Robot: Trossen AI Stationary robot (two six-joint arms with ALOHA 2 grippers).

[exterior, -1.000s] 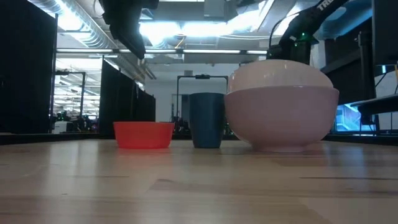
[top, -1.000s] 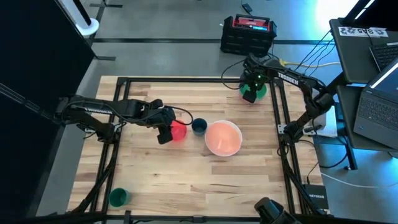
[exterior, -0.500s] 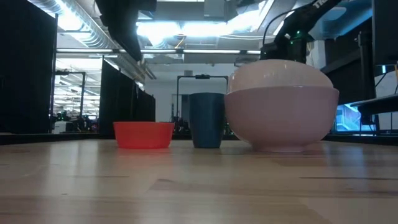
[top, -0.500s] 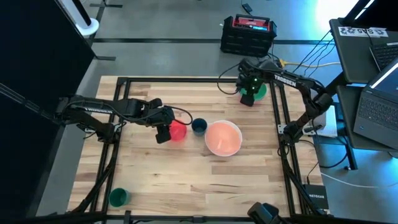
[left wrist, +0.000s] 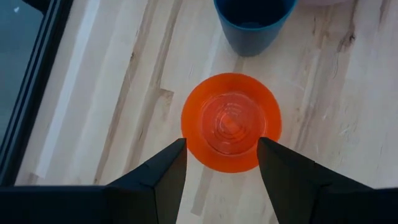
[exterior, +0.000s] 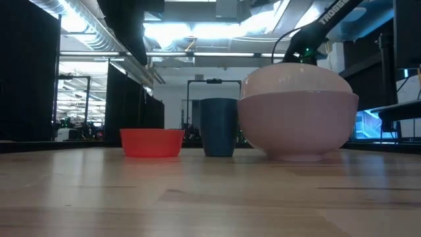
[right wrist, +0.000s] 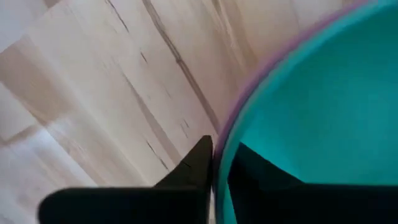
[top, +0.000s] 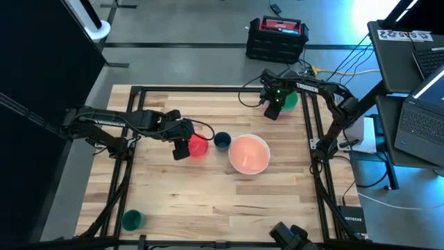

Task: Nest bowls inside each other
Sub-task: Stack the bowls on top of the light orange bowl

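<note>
A green bowl (top: pixel 290 101) stands at the table's far right, and my right gripper (top: pixel 272 111) is shut on its left rim. A red bowl (top: pixel 200 144) sits mouth up near the middle. My left gripper (left wrist: pixel 221 163) hangs open above it, one finger over each side, clear of it. A dark blue cup (top: pixel 222 140) stands to the red bowl's right. Further right is the large white bowl (top: pixel 265 147) with a peach-pink bowl (top: pixel 248 155) nested inside. A small green bowl (top: pixel 132 220) rests at the near left corner. My right gripper pinches the green bowl's rim (right wrist: pixel 219 144) on the side toward the table's left. One finger (right wrist: pixel 193 165) is outside the wall and the other is inside the bowl. The fingers come from above, pointing down. The bowl stays upright.
A black metal frame (top: pixel 208 89) runs around the tabletop, close behind the green bowl. Bare wood lies across the near half of the table (top: pixel 222 208). A black case (top: pixel 277 38) and laptops (top: pixel 416 111) sit off the table, far and right.
My right gripper has moved toward the table's left edge and down, onto the green bowl's left rim. The bowl has stayed where it was.
</note>
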